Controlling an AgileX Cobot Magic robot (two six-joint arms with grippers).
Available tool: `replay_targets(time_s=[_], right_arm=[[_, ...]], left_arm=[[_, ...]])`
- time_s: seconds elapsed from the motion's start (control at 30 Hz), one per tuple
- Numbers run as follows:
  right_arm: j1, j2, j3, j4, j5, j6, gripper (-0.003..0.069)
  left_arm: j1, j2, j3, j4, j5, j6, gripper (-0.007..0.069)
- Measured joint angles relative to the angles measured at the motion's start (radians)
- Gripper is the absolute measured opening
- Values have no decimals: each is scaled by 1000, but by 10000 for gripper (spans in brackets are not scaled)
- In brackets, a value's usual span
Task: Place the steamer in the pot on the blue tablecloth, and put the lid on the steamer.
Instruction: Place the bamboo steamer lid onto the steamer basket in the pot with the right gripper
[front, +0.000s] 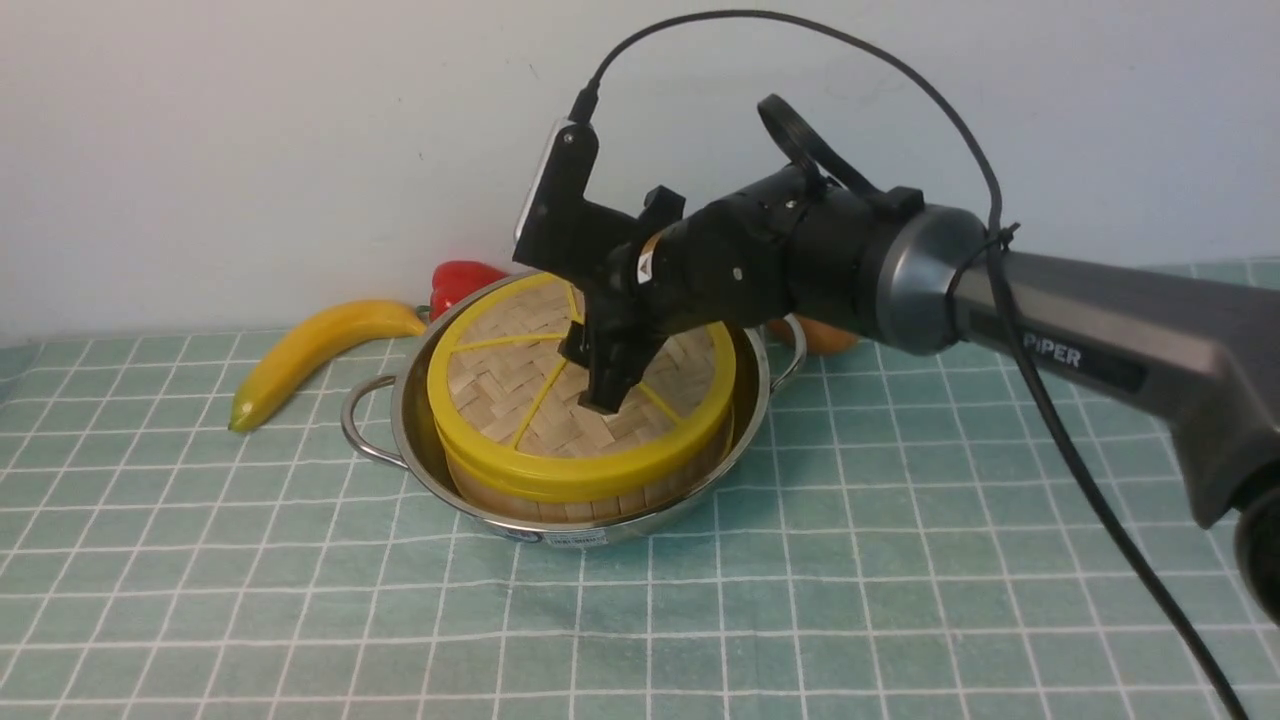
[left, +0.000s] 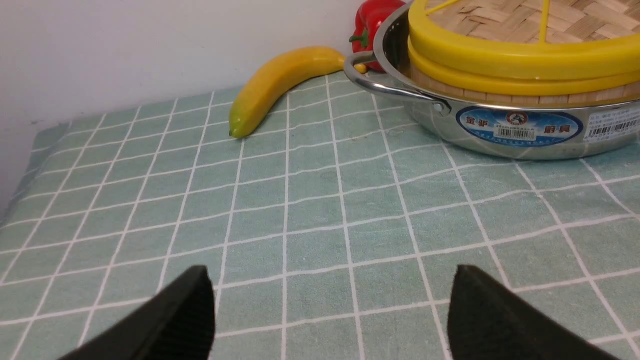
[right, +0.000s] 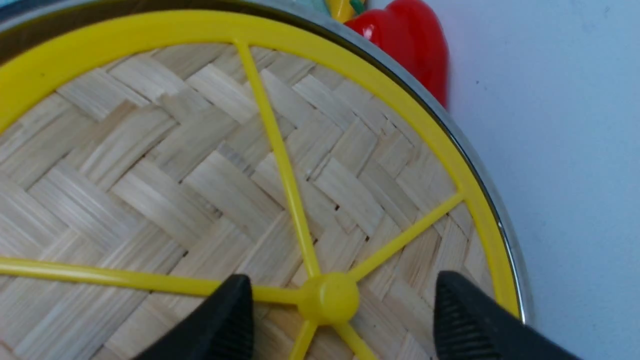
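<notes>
At the left of the front view I see a banana (front: 315, 355) lying on the cloth (front: 200, 560), with a red pepper (front: 462, 282) behind it against the wall. My left gripper (left: 330, 320) shows only in its own wrist view: its jaws stand wide and empty above bare cloth, near the pot.

In the middle of the front view the pot (front: 400, 425) sits on the cloth, the steamer (front: 520, 500) is down inside it, and the lid (front: 500, 385) rests flat on the steamer, yellow rim on yellow rim. To the right, my right gripper (front: 610, 385) reaches in from the right edge and hangs over the lid's centre. Its wrist view shows the jaws spread wide on either side of the yellow hub (right: 327, 297), gripping nothing.

I judge both placements done and the release made. What remains is a straight lift of the right arm, clear of the spokes, without dragging the lid off centre.
</notes>
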Motion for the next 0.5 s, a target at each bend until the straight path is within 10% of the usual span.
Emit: replay_targets(time_s=[0.23,0.5], right_arm=[[0,0,0,5,-21,7,521],[0,0,0,7,-7,70,246]], left_arm=[[0,0,0,0,0,1,578],[0,0,0,0,0,8,578]])
